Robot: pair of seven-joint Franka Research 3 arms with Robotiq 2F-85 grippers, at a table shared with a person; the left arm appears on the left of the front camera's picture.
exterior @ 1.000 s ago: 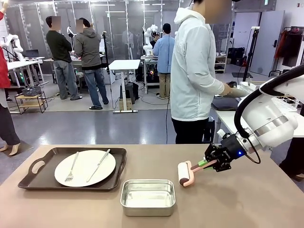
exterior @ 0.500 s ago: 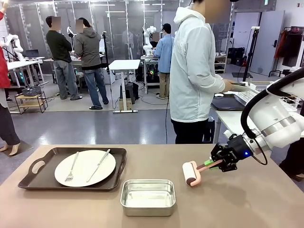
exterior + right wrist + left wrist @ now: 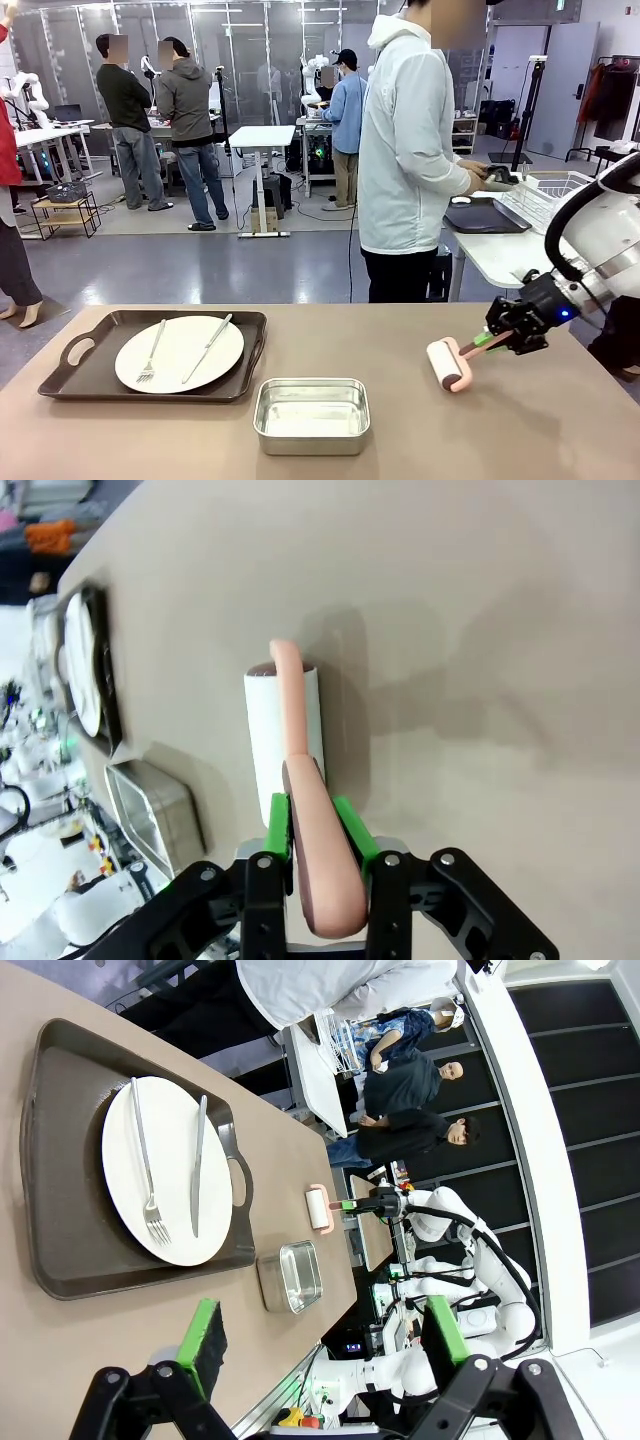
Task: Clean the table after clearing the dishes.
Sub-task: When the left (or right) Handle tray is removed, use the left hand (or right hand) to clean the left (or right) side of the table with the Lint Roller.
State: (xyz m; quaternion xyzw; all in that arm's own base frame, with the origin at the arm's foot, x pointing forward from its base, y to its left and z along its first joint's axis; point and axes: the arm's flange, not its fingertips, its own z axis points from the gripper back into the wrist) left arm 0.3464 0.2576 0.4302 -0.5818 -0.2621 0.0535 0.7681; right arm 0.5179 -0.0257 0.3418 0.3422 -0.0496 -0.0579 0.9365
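R grip: we see right gripper (image 3: 495, 340) clamped on lint roller (image 3: 449, 364) handle; its wrist cam shows roller prob. touching table (image 3: 500, 630).
L grip: left gripper (image 3: 325, 1328) jaws apart, empty, per its wrist cam.

The right arm (image 3: 598, 235) is reaching in from the robot's right, its white forearm sloping down toward the worktop (image 3: 500, 430). The black wrist (image 3: 545, 308) is tilting downward and pointing to the robot's left, with a small blue light glowing on it. The right gripper (image 3: 497, 340) is hanging low over the worktop, its fingers (image 3: 278, 825) clamping the pink handle of a lint roller (image 3: 450, 365) between the green pads. The left gripper (image 3: 325, 1332) is hovering above the worktop with its fingers (image 3: 205, 1335) spread wide, gripping nothing.
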